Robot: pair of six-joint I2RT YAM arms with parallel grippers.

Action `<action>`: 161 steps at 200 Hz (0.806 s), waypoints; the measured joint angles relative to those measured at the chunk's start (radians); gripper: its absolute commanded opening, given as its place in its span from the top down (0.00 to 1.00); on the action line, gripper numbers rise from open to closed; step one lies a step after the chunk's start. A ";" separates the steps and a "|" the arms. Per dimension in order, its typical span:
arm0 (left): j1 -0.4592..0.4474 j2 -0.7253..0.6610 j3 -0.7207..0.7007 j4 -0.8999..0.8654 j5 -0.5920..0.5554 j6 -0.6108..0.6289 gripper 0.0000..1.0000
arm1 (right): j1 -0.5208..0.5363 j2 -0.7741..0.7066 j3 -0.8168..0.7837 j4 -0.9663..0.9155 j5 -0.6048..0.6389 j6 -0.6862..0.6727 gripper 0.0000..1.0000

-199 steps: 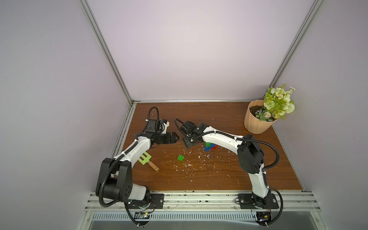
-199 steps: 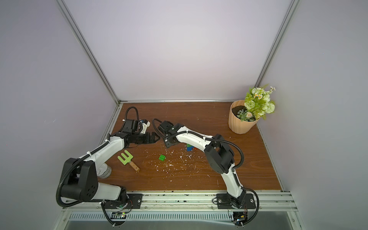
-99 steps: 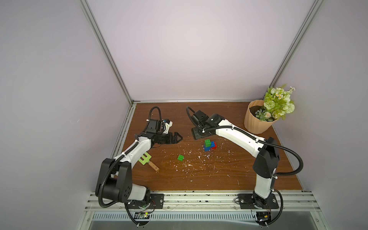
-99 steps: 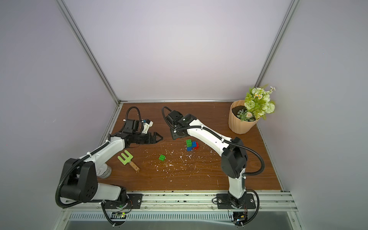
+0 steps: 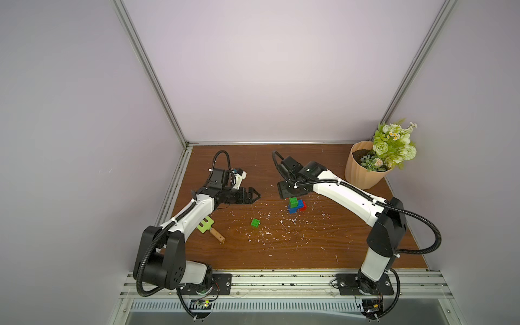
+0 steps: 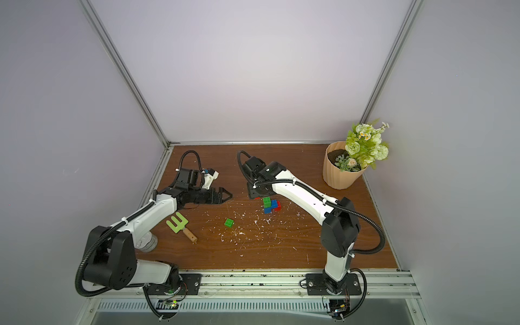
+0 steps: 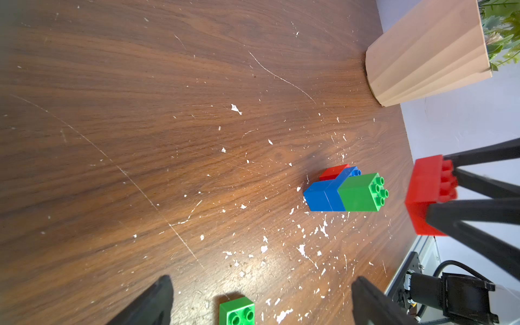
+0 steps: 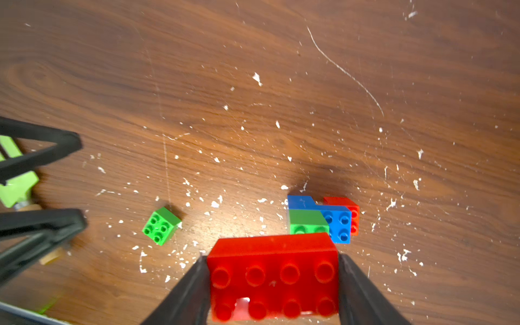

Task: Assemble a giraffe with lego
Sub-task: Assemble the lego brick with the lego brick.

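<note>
My right gripper [image 8: 272,259] is shut on a long red lego brick [image 8: 273,270], held by its two short ends, studs toward the wrist camera. Just beyond and below it the partly built giraffe [image 8: 320,219] stands on the table: a green brick [image 5: 293,202] on blue bricks [image 5: 298,207], with a red brick [image 5: 303,206] at the side. In both top views the right wrist [image 6: 259,180] covers the held brick. A loose green brick [image 5: 255,222] [image 7: 237,311] lies apart, near my left gripper [image 7: 261,284], which is open and empty, well above the table [image 5: 253,195].
A ribbed pot of flowers [image 5: 365,171] stands at the back right corner. A green slotted tool with a wooden handle [image 5: 208,226] lies beside the left arm. White flecks [image 5: 281,225] litter the wooden table [image 5: 323,247]. Walls close three sides.
My right gripper has drawn away from the left gripper, to the right and back, carrying the red brick to just behind the giraffe. The left gripper has shifted slightly right.
</note>
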 measured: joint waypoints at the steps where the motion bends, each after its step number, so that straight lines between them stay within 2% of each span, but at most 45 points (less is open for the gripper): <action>1: 0.000 0.000 0.000 0.000 0.000 0.000 0.00 | 0.000 0.000 -0.003 0.001 -0.001 0.000 0.42; 45: -0.003 0.000 0.000 0.000 0.000 0.000 0.00 | -0.006 -0.002 -0.087 0.025 -0.023 0.018 0.43; 161: -0.004 0.000 0.000 0.000 0.000 0.000 0.00 | -0.006 -0.002 -0.097 0.058 -0.030 0.025 0.43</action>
